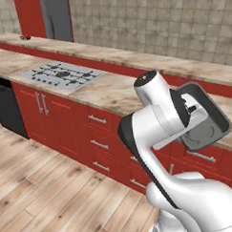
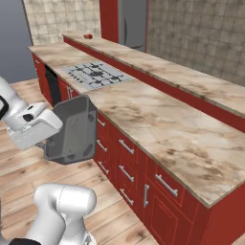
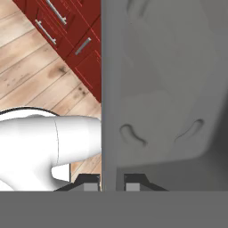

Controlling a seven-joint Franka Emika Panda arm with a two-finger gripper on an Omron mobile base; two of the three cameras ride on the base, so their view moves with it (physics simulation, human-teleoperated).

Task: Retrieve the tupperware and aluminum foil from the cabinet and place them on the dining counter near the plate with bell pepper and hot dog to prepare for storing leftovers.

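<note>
The gripper (image 3: pixel 111 181) was pinched on one wall of the tupperware (image 3: pixel 169 98), its two dark fingertips (image 3: pixel 88 182) set close together on either side of the tub's edge, one outside the wall and one inside. In the hand view the grey tub rose directly ahead of the fingertips and spread to the far side of them, its inner floor with shallow moulded marks facing the camera. In the left base view the tupperware (image 1: pixel 204 118) hung at the end of the hand, tipped on its side with the open mouth turned toward the arm, held in the air in front of the red base cabinets (image 1: pixel 97 133) and level with the edge of the marble worktop (image 1: pixel 112 89). In the right base view the same tub (image 2: pixel 72 129) sat just beyond the white hand (image 2: pixel 31 125), its lipped rim tipped sideways and its hollow facing back toward the hand, clear of both the wooden floor (image 2: pixel 28 158) below it and the worktop (image 2: pixel 158 119) beside it. Farther ahead of the hand lay a silver cooktop (image 2: pixel 95 74) set into that worktop, and beyond it ran the dining counter (image 2: pixel 191 79), a long marble top, well apart from the held tub.
</note>
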